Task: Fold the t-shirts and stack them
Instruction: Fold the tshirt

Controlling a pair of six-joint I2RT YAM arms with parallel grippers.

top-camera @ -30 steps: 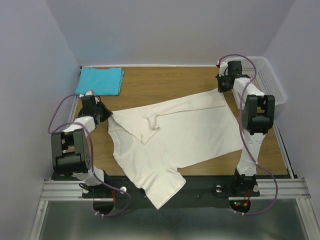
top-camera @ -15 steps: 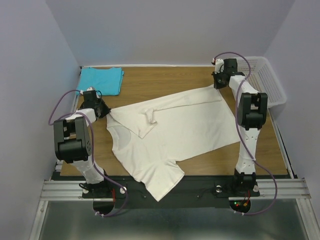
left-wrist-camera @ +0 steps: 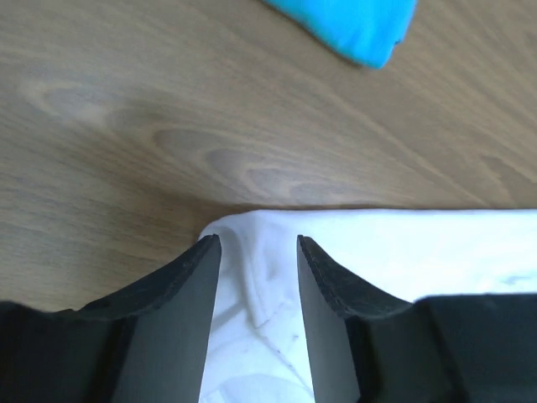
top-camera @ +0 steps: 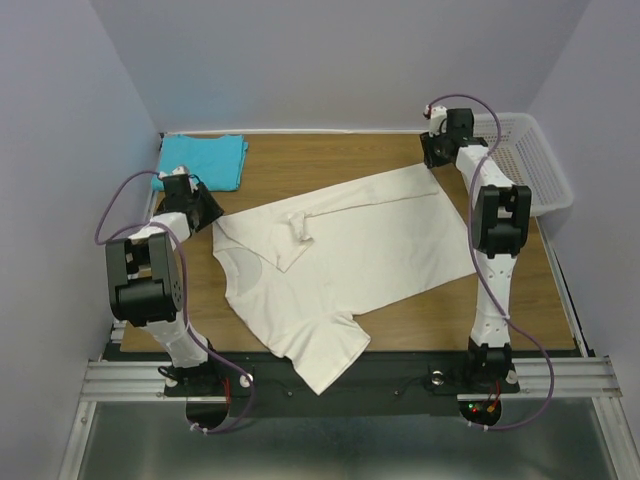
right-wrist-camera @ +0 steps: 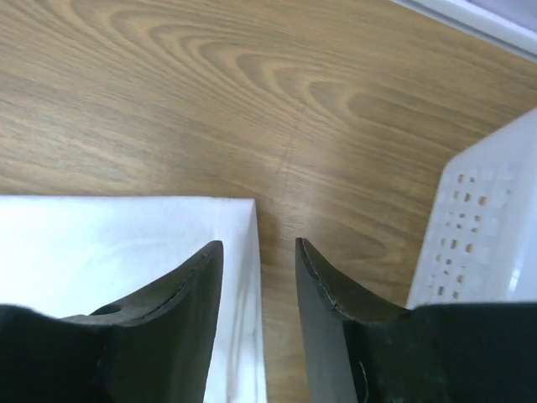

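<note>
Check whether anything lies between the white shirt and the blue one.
Nothing but bare table between the white shirt and the blue shirt, apart from the left gripper itself at the white shirt's corner.

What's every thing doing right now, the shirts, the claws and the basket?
Cream t-shirt: spread out, one flap folded over.
Turquoise t-shirt: folded, far left corner.
Left gripper: open over the cream shirt's edge.
Right gripper: open at its far corner.
Basket: upright, right side.

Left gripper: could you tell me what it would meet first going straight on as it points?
Probably the cream-white shirt, whose edge lies between the open fingers of the left gripper; then bare table. The turquoise shirt lies right of that line; depth is unclear.
</note>
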